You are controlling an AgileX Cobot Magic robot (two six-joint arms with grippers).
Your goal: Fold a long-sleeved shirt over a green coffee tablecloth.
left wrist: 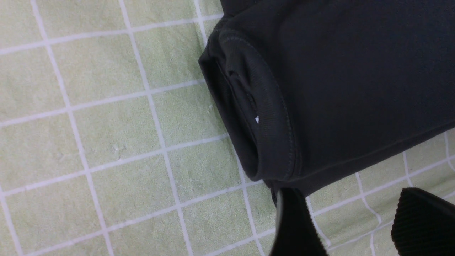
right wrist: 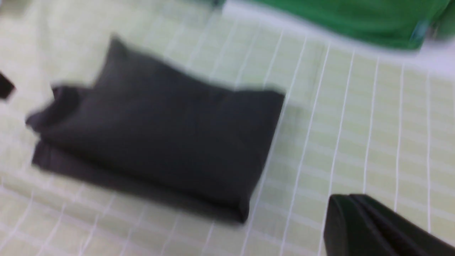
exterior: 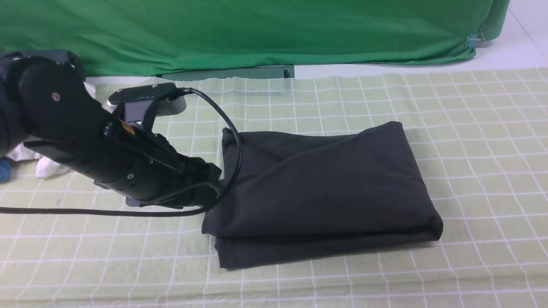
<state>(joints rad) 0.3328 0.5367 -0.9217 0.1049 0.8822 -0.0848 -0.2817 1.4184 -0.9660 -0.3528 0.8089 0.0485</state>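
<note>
The long-sleeved shirt (exterior: 325, 188) lies folded into a thick black rectangle on the green coffee tablecloth (exterior: 471, 128), near the middle. My left arm (exterior: 107, 158) reaches in from the left, its tip at the shirt's left edge. In the left wrist view, my left gripper (left wrist: 355, 217) is open just off the shirt (left wrist: 355, 71), beside the ribbed collar (left wrist: 270, 117), with only gridded tablecloth (left wrist: 106, 142) between the fingers. My right gripper (right wrist: 350, 201) is shut and empty, well away from the shirt (right wrist: 160, 142) above the tablecloth (right wrist: 355, 124). That view is blurred. The right arm does not show in the front view.
A plain deep-green cloth (exterior: 257, 34) hangs along the back, held by a clip (exterior: 473, 41) at the right. A white garment (exterior: 47, 169) and something blue (exterior: 4, 171) lie at the far left behind my left arm. A black cable (exterior: 85, 211) loops from my left arm above the tablecloth.
</note>
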